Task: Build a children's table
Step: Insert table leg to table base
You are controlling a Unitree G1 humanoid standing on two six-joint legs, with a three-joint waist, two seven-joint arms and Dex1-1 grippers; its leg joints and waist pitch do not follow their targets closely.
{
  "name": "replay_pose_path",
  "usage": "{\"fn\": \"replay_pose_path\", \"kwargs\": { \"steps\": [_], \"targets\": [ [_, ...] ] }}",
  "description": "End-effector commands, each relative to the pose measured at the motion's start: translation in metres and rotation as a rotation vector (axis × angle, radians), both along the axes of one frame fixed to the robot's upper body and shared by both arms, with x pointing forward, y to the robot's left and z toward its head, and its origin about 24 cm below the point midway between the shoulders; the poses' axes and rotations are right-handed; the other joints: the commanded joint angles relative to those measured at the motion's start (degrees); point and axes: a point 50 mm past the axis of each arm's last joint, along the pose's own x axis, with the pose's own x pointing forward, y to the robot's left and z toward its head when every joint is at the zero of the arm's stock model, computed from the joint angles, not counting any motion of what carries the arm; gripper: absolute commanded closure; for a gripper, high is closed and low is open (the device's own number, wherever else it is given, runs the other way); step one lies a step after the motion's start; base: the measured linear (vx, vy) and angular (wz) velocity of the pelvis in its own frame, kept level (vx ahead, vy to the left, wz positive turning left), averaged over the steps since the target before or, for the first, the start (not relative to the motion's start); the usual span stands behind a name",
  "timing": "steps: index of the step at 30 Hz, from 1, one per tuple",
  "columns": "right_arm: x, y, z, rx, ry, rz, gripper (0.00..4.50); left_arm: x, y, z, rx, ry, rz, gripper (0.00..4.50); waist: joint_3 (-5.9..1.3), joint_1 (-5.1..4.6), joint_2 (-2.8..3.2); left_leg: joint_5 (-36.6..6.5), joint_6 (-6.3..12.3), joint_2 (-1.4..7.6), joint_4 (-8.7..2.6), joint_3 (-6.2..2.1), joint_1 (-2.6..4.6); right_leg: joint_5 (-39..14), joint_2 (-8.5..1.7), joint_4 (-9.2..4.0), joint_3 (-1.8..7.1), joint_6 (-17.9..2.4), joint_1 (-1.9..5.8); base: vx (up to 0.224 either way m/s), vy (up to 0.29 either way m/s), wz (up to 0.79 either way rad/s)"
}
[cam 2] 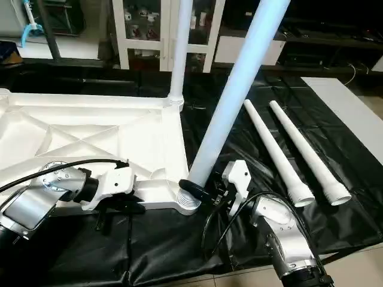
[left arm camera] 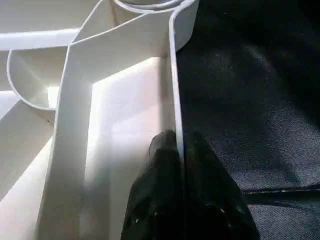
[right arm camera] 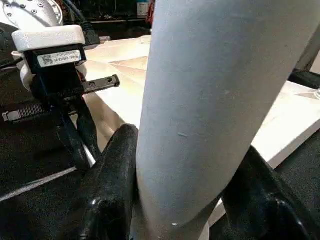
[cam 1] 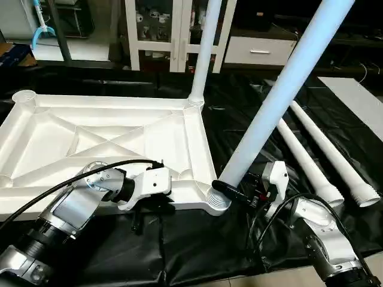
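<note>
White plastic dominates your view: the tabletop (cam 1: 102, 143) lies upside down on black sheeting (cam 1: 179, 251), its X-ribbed underside facing up so the corner sockets can take legs. Use that top as your landmark.

At its near edge, your left gripper (left arm camera: 181, 150) pinches the thin outer rim, one black finger on each side of the wall, pressed nearly together. That hold most likely pins the top so it cannot slide while a leg is pushed in.

At the top's far right corner, one leg (cam 1: 203, 54) already stands upright in its socket.

At the near right corner, your right gripper (cam 1: 230, 190) clamps a second leg (cam 1: 281, 89) low down, just above the socket (cam 1: 218, 200). Its fingers (right arm camera: 112, 170) are spread to the tube's width and hug it on both sides. The leg leans away from the top to the right, its foot at the socket's mouth; whether it is fully seated you cannot tell. Gripping low probably gives you control over the end that has to go in.

Right of the top, two spare legs (cam 2: 287, 152) lie side by side on the sheeting, well apart from the sockets, waiting their turn. Behind the top stands a white glass-door cabinet (cam 1: 173, 30).
</note>
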Motion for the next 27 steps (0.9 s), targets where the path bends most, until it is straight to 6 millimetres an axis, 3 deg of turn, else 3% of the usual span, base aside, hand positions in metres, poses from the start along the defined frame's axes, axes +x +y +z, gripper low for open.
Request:
{"fn": "replay_pose_path", "kwargs": {
  "steps": [1,4,6,8,9,10,11,12,13,14,15,16,17,18,19,20,21,22,23,25,27],
  "targets": [
    [-0.014,-0.024,-0.055,-0.255,0.216,-0.131,2.64,-0.001,-0.007,-0.003,-0.01,0.004,-0.001,4.5,-0.12,-0.53,0.29,-29.55,-1.71,5.01,-5.24,-3.61,1.38,-39.21,-5.48,-6.19,3.04,-4.44,-2.12,0.0,0.0,0.0],
    [-0.008,-0.025,-0.053,-0.247,0.201,-0.197,2.64,0.001,-0.009,-0.001,-0.028,-0.014,0.036,4.5,0.05,-0.85,0.33,-31.35,-2.14,4.93,-5.4,-4.02,1.36,-41.94,-5.52,-6.52,2.6,-3.64,-2.04,0.0,0.0,0.0],
    [0.003,-0.032,-0.049,-0.224,0.184,-0.358,2.63,0.008,-0.016,0.005,-0.087,-0.041,0.139,4.5,0.31,-1.07,0.36,-33.16,-2.83,4.84,-5.55,-4.19,1.51,-43.07,-5.4,-6.83,2.24,-3.22,-2.23,0.0,0.0,0.0],
    [0.007,-0.035,-0.049,-0.215,0.185,-0.434,2.63,0.011,-0.019,0.008,-0.121,-0.045,0.182,4.5,0.68,-1.51,0.77,-38.19,-4.09,4.67,-5.64,-4.47,2.32,-42.04,-4.91,-7.04,1.06,-3.27,-2.4,-0.06,0.028,-0.07],
    [0.01,-0.039,-0.049,-0.216,0.189,-0.494,2.63,0.013,-0.023,0.011,-0.148,-0.046,0.214,4.5,0.77,-1.59,0.83,-39.31,-4.28,4.79,-5.97,-4.54,2.29,-40.2,-4.69,-6.89,0.66,-3.48,-2.1,-0.078,0.045,-0.06],
    [0.01,-0.039,-0.049,-0.216,0.189,-0.494,2.62,0.013,-0.023,0.011,-0.148,-0.046,0.214,4.5,0.91,-1.8,1.21,-41.82,-4.63,5.02,-7.11,-4.7,1.85,-35.4,-4.16,-6.18,-0.32,-4.06,-1.1,-0.09,0.06,-0.08],
    [0.015,-0.045,-0.052,-0.238,0.2,-0.617,2.62,0.018,-0.031,0.017,-0.191,-0.044,0.283,4.5,0.85,-1.83,1.47,-42.75,-4.99,5.22,-7.86,-4.53,1.52,-31.94,-3.79,-5.38,-0.76,-4.59,-0.47,-0.09,0.06,-0.08],
    [0.019,-0.05,-0.054,-0.253,0.207,-0.721,2.62,0.021,-0.038,0.02,-0.216,-0.042,0.337,4.5,0.96,-1.78,1.97,-44.36,-5.63,5.58,-10.06,-3.65,0.39,-24.4,-2.91,-3.09,-2.08,-5.68,1.05,-0.093,0.066,-0.07],
    [0.021,-0.05,-0.054,-0.255,0.207,-0.743,2.61,0.022,-0.039,0.021,-0.221,-0.042,0.348,4.5,1.16,-0.64,2.19,-45.12,-5.98,6.19,-13.28,-1.8,-1.51,-17.44,-1.95,1.56,-2.85,-6.03,2.83,-0.135,0.038,0.06],
    [0.025,-0.051,-0.054,-0.279,0.201,-0.803,2.6,0.024,-0.045,0.024,-0.231,-0.051,0.393,4.5,0.79,1.19,2.04,-43.36,-7.06,5.74,-15.04,1.22,-1.97,-16.03,-1.44,4.61,-2.79,-5.39,3.32,-0.136,0.015,0.16],
    [0.026,-0.05,-0.054,-0.295,0.196,-0.813,2.6,0.025,-0.048,0.025,-0.232,-0.056,0.413,4.5,0.18,0.41,-0.03,-37.04,-6.55,4.87,-12.16,1.66,-0.12,-20.89,-2.72,2.01,-0.91,-4.45,1.53,-0.088,-0.017,0.19],
    [0.026,-0.05,-0.054,-0.295,0.196,-0.813,2.59,0.025,-0.048,0.025,-0.232,-0.056,0.413,4.5,0.5,-0.02,-2.72,-17.78,-2.04,1.57,2.73,-0.83,5.84,-48.97,-10.15,-10.21,2.0,-1.39,-5.86,0.0,0.0,0.0],
    [0.028,-0.05,-0.055,-0.317,0.193,-0.85,2.58,0.026,-0.049,0.026,-0.237,-0.061,0.438,4.5,0.25,0.49,-1.36,-5.37,0.87,0.58,2.82,-3.63,2.5,-49.61,-11.02,-9.02,4.99,-1.82,-2.73,0.0,0.0,0.0],
    [0.033,-0.05,-0.056,-0.363,0.188,-0.948,2.57,0.03,-0.059,0.033,-0.274,-0.086,0.512,4.5,1.09,0.56,-0.86,1.88,0.75,0.8,0.75,-6.17,-3.05,-41.87,-10.71,-6.06,3.26,-4.16,3.0,0.087,0.02,-0.31],
    [0.034,-0.05,-0.056,-0.364,0.195,-0.979,2.57,0.032,-0.063,0.035,-0.289,-0.093,0.533,4.5,0.96,0.28,0.18,-8.36,-1.5,3.01,-3.83,-5.28,-0.26,-31.22,-5.17,-4.38,0.41,-5.94,-0.06,0.002,0.065,-0.15],
    [0.036,-0.05,-0.058,-0.361,0.221,-1.068,2.57,0.035,-0.072,0.04,-0.328,-0.102,0.577,4.5,0.68,-0.75,1.02,-21.41,-3.73,4.1,-4.2,-4.48,2.39,-19.21,-3.16,-3.16,0.27,-8.35,-2.01,-0.054,0.066,-0.05],
    [0.037,-0.05,-0.06,-0.383,0.222,-1.125,2.56,0.036,-0.08,0.044,-0.358,-0.105,0.601,4.5,1.02,-1.72,0.52,-26.24,-3.56,3.94,-4.92,-4.43,1.63,-17.51,-2.79,-2.99,0.09,-8.55,-1.55,-0.099,0.029,0.24],
    [0.037,-0.051,-0.06,-0.397,0.217,-1.148,2.56,0.037,-0.082,0.044,-0.37,-0.105,0.61,4.5,0.78,-1.68,1.38,-31.29,-3.69,3.79,-5.07,-4.04,2.43,-18.29,-3.19,-3.66,0.4,-8.5,-1.76,-0.093,0.027,0.19],
    [0.038,-0.051,-0.06,-0.411,0.206,-1.163,2.56,0.037,-0.084,0.045,-0.377,-0.103,0.615,4.5,0.75,-2.13,1.16,-32.97,-2.98,3.43,-5.09,-4.01,2.28,-19.28,-3.34,-4.25,0.24,-7.43,-1.45,0.0,0.0,0.0],
    [0.04,-0.051,-0.056,-0.44,0.151,-1.208,2.55,0.041,-0.087,0.047,-0.386,-0.126,0.636,4.5,0.52,-2.24,0.57,-30.21,-1.65,3.24,-5.21,-3.77,1.33,-19.35,-3.91,-4.47,0.84,-5.73,-0.88,-0.024,0.06,0.05],
    [0.043,-0.049,-0.053,-0.438,0.111,-1.226,2.54,0.043,-0.086,0.049,-0.368,-0.155,0.655,4.5,0.09,-2.1,0.55,-25.08,-0.17,3.25,-5.03,-3.44,0.66,-16.44,-4.27,-4.2,1.56,-5.66,-0.56,0.0,0.04,0.01]
  ]
}}
